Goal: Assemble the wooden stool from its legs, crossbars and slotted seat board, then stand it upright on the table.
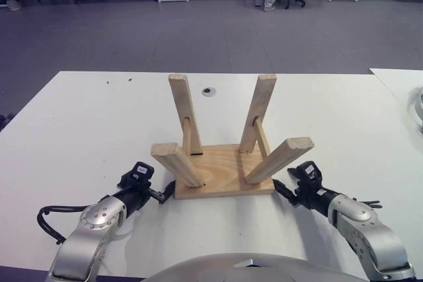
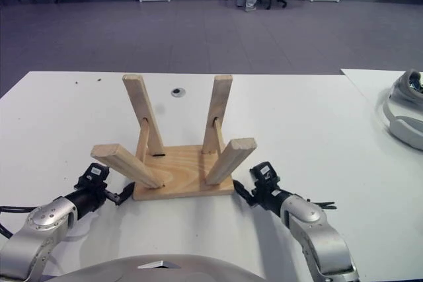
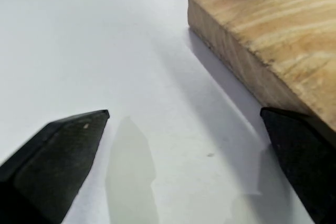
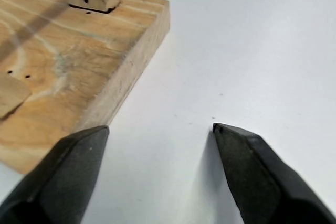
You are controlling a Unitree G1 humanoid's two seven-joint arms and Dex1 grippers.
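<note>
The wooden stool lies upside down on the white table (image 1: 79,130): its seat board (image 1: 221,179) rests flat and several legs stick up and outward, among them the near-left leg (image 1: 177,163) and near-right leg (image 1: 281,160). Crossbars join the far legs (image 1: 187,133) to the near ones. My left gripper (image 1: 165,194) sits open at the board's near-left corner, one finger (image 3: 299,156) against the board's edge (image 3: 247,61). My right gripper (image 1: 281,191) is open at the near-right corner, one finger (image 4: 68,177) beside the board's edge (image 4: 131,72), the other over bare table.
A small round dark object (image 1: 209,91) lies on the table behind the stool. A white headset (image 2: 403,107) sits on a neighbouring table at the right. Chairs and desk frames stand far back across the grey floor.
</note>
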